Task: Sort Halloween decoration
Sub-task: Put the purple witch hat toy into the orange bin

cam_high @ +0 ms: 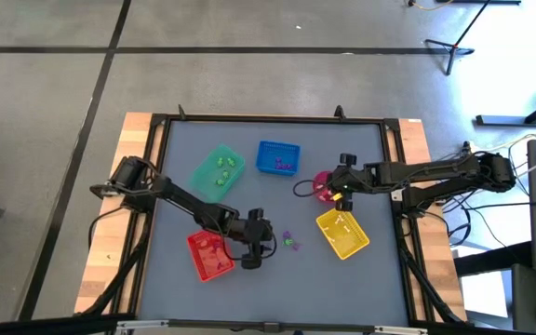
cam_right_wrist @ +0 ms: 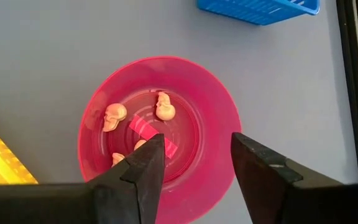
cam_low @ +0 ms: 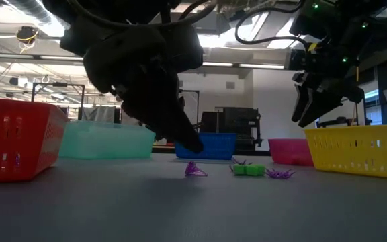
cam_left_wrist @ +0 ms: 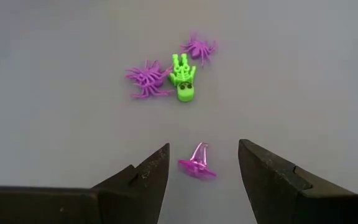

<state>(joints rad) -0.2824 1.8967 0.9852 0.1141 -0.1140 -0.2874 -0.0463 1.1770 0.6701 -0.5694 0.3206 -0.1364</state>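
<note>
The left gripper hangs open low over the grey table, its two dark fingers standing on either side of a small purple witch hat without touching it. Just beyond the hat lies a green skeleton figure, with one purple spider touching its side and a second purple spider just past it. Seen from above, this little cluster sits between the red tray and the yellow tray, and the left gripper is just beside the red tray.

Past the yellow tray, the right gripper hovers open above the round pink bowl, holding nothing. Inside the bowl lie pale pinkish skulls, another near the middle, and more partly hidden behind a finger.

Farther from the bowl stand the blue tray, with small purple pieces in it, and the green tray, holding green trinkets.
</note>
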